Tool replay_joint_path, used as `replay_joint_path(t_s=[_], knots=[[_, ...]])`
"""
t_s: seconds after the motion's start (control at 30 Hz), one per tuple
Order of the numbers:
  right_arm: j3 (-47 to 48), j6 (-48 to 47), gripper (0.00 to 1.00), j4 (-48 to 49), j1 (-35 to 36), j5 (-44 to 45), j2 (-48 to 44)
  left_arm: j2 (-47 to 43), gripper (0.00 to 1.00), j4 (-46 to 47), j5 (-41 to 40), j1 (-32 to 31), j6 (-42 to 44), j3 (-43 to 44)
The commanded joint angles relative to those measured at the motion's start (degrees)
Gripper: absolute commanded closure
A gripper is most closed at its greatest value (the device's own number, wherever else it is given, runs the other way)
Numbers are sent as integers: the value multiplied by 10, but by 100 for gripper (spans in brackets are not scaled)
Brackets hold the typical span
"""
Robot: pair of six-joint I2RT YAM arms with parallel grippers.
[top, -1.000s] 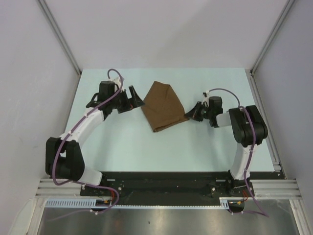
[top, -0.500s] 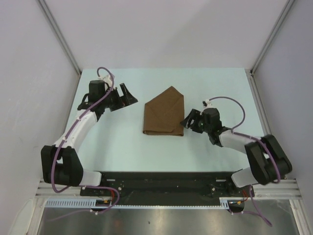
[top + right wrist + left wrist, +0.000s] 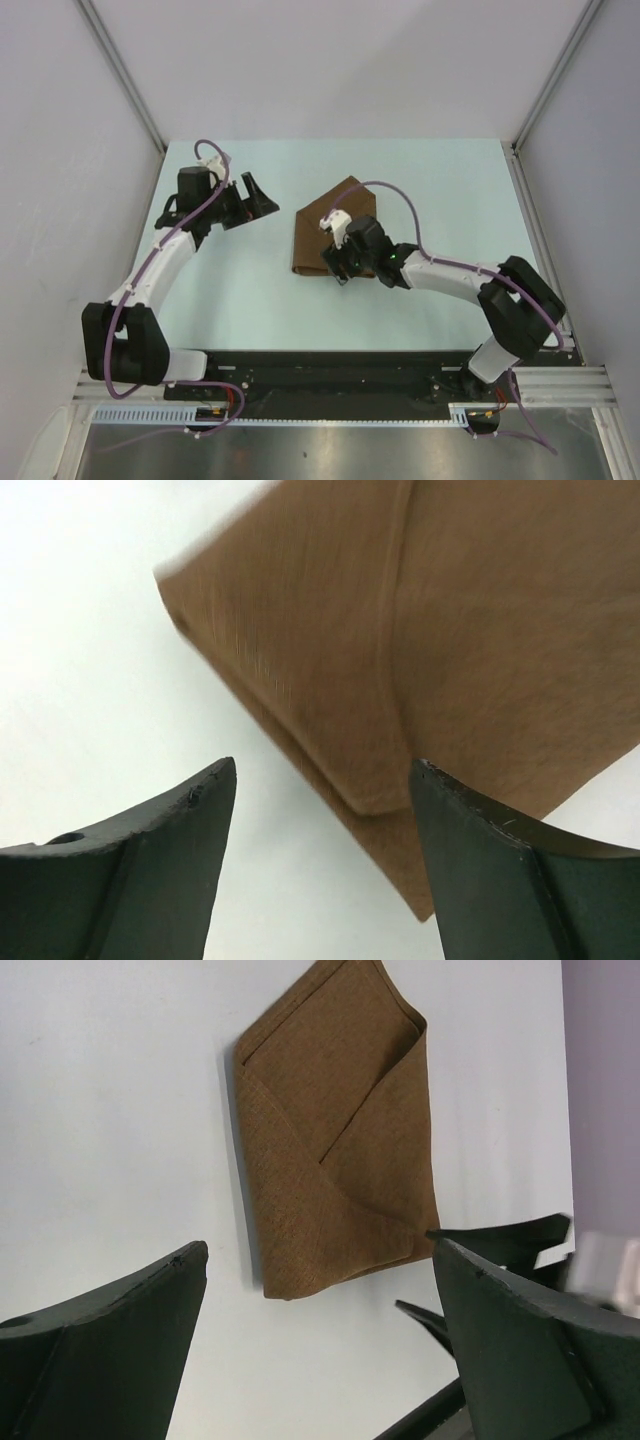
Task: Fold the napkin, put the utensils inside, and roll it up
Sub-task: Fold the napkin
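Observation:
The brown napkin lies folded flat on the table, a triangular flap laid across it; it also shows in the left wrist view and the right wrist view. My right gripper hovers over the napkin's near edge, open, with only a cloth corner and bare table under its jaws. My left gripper stands open to the left of the napkin, apart from it, nothing between its fingers. The utensils are out of view.
The pale table is bounded by grey walls left, right and behind. The right arm's dark fingers show at the napkin's near right corner in the left wrist view. The arm bases and a black rail line the near edge.
The right gripper let go and opened, then swung left from the napkin's right side to over its near edge. The napkin settled flat. The left gripper drew back to the left.

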Motion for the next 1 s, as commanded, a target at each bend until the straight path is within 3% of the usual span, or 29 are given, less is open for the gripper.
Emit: replay_joint_path(t_s=[0.0, 0.27, 0.53, 0.97], knots=[[36, -108, 26, -54, 42, 72, 37, -19, 0, 16, 21, 6, 9, -1], [48, -116, 31, -32, 53, 110, 68, -21, 0, 19, 23, 10, 8, -4], [58, -129, 49, -35, 51, 106, 93, -20, 0, 21, 27, 11, 7, -6], [55, -133, 60, -34, 45, 116, 104, -13, 0, 25, 35, 12, 2, -8]])
